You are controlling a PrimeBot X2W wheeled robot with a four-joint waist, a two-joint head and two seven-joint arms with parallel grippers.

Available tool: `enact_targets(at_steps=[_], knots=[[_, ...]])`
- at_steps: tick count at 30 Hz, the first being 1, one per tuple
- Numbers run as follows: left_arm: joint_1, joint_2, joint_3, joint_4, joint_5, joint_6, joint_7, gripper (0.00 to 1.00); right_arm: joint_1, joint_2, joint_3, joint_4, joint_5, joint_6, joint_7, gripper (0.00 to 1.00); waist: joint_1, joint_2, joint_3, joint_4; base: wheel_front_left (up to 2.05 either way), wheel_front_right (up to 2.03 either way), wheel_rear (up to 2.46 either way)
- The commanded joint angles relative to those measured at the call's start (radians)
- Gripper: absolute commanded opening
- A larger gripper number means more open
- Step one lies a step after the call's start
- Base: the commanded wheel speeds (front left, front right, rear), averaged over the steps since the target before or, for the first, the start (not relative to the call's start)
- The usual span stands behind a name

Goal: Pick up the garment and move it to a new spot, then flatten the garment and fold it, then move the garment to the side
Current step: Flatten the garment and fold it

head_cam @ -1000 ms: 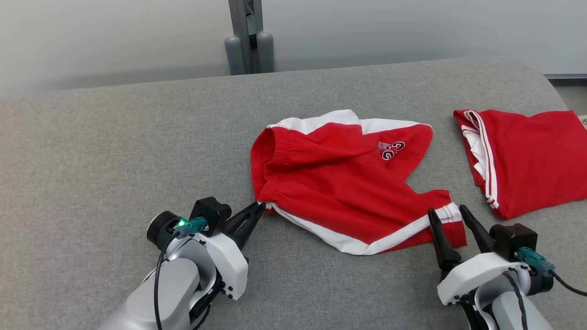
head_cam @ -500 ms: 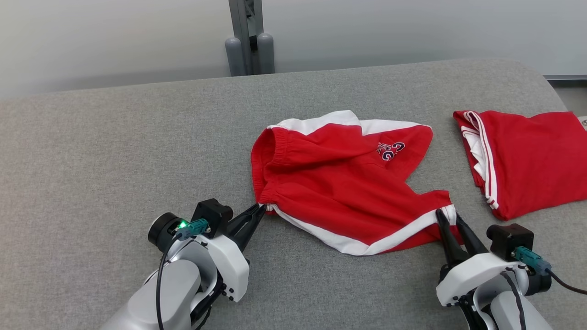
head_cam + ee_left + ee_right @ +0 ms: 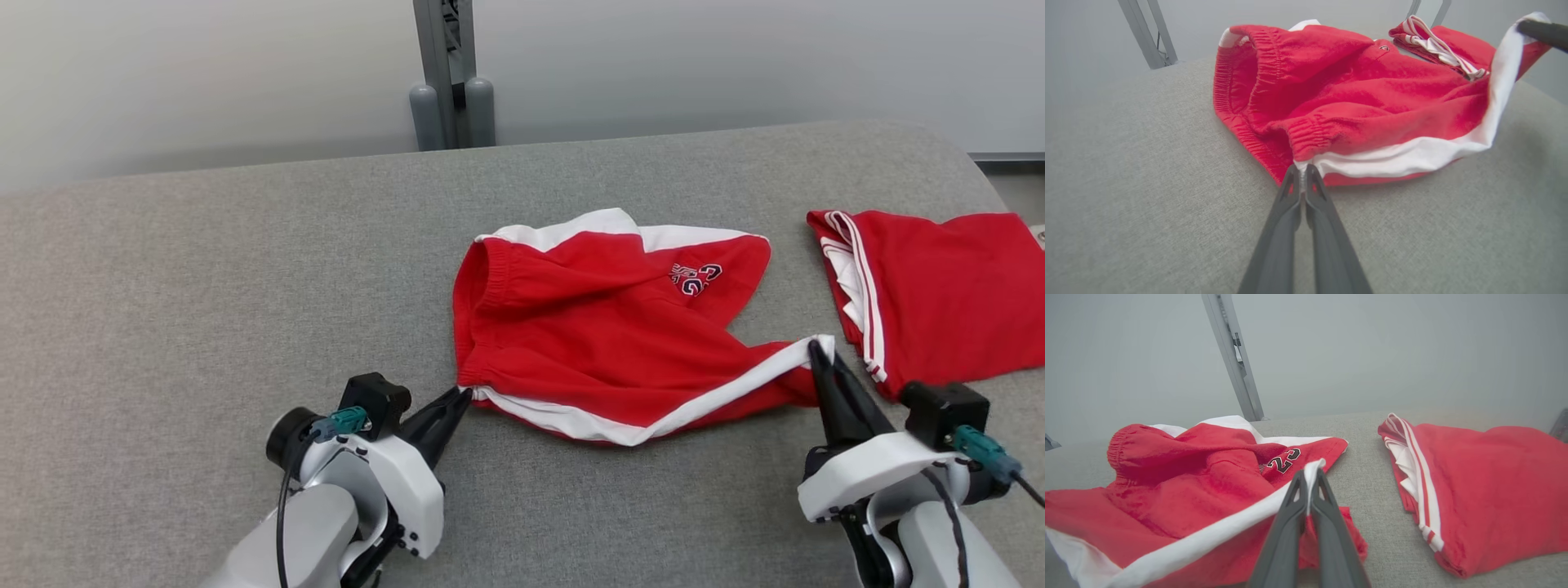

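The garment (image 3: pixel 604 327) is a pair of red shorts with white side stripes and a number patch, lying crumpled in the middle of the grey table. My left gripper (image 3: pixel 464 392) is shut on its waistband corner (image 3: pixel 1301 165) at the near left. At the near right, my right gripper (image 3: pixel 816 347) is shut on the white-striped leg hem (image 3: pixel 1314 467) and holds that corner lifted off the surface. The right fingertips also appear in the left wrist view (image 3: pixel 1541 30), with the stripe stretched between the two grips.
A second red garment (image 3: pixel 939 290) with white stripes lies folded at the right end of the grey padded table (image 3: pixel 204 286). A grey metal post (image 3: pixel 445 73) stands behind the far edge. Open cloth surface stretches to the left.
My right gripper has closed on the leg hem and raised it up and to the right. The left gripper kept its grip. The camera has tilted slightly.
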Motion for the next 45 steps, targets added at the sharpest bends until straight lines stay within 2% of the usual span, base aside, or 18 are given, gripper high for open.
enact_targets(at_steps=[1,8,12,14,15,17,21,24,27,35,40,45], knots=[[0.012,0.0,-0.008,-0.011,-0.03,0.0,0.007,0.0,0.007,-0.011,-0.005,-0.017,-0.001,0.0,-0.005,0.0,0.0,0.0,-0.005,0.004,0.0,0.0,0.0],[-0.008,0.082,-0.064,-0.2,-0.304,0.0,0.133,0.0,0.012,-0.039,-0.025,-0.107,0.009,0.0,-0.005,0.0,0.0,0.0,-0.038,0.021,0.0,0.0,0.0],[-0.025,0.171,-0.074,-0.374,-0.489,0.0,0.222,0.0,-0.012,-0.058,-0.028,-0.129,0.017,0.0,-0.005,0.0,0.0,0.0,-0.06,0.029,0.0,0.0,0.0],[-0.032,0.209,-0.06,-0.458,-0.579,0.0,0.249,0.0,-0.021,-0.066,-0.031,-0.138,0.021,0.0,-0.005,0.0,0.0,0.0,-0.074,0.032,0.0,0.0,0.0],[-0.036,0.244,-0.034,-0.535,-0.662,0.0,0.267,0.0,-0.035,-0.077,-0.032,-0.149,0.022,0.0,-0.005,0.0,0.0,0.0,-0.087,0.035,0.0,0.0,0.0],[-0.046,0.275,-0.004,-0.588,-0.728,0.0,0.275,0.0,-0.054,-0.081,-0.034,-0.156,0.033,0.0,-0.005,0.0,0.0,0.0,-0.099,0.038,0.0,0.0,0.0],[-0.068,0.297,0.069,-0.647,-0.837,0.0,0.274,0.0,-0.103,-0.088,-0.046,-0.165,0.07,0.0,-0.005,0.0,0.0,0.0,-0.112,0.044,0.0,0.0,0.0],[-0.082,0.297,0.106,-0.654,-0.878,0.0,0.274,0.0,-0.131,-0.09,-0.045,-0.176,0.1,0.0,-0.005,0.0,0.0,0.0,-0.119,0.048,0.0,0.0,0.0],[-0.113,0.285,0.142,-0.638,-0.919,0.003,0.281,0.0,-0.184,-0.118,-0.025,-0.189,0.098,0.0,-0.005,0.0,0.0,0.0,-0.128,0.054,0.0,0.0,0.0],[-0.212,0.258,0.146,-0.593,-0.908,0.103,0.317,0.0,-0.301,-0.157,0.001,-0.213,0.078,0.0,-0.005,0.0,0.0,0.0,-0.145,0.075,0.0,0.0,0.0],[-0.261,0.274,0.129,-0.57,-0.893,0.15,0.372,0.0,-0.348,-0.168,0.041,-0.205,0.064,0.0,-0.005,0.0,0.0,0.0,-0.141,0.083,0.0,0.0,0.0],[-0.318,0.296,0.117,-0.545,-0.858,0.177,0.406,0.0,-0.409,-0.182,0.077,-0.18,0.053,0.0,0.002,0.0,0.0,0.0,-0.107,0.084,0.0,0.0,0.0]])
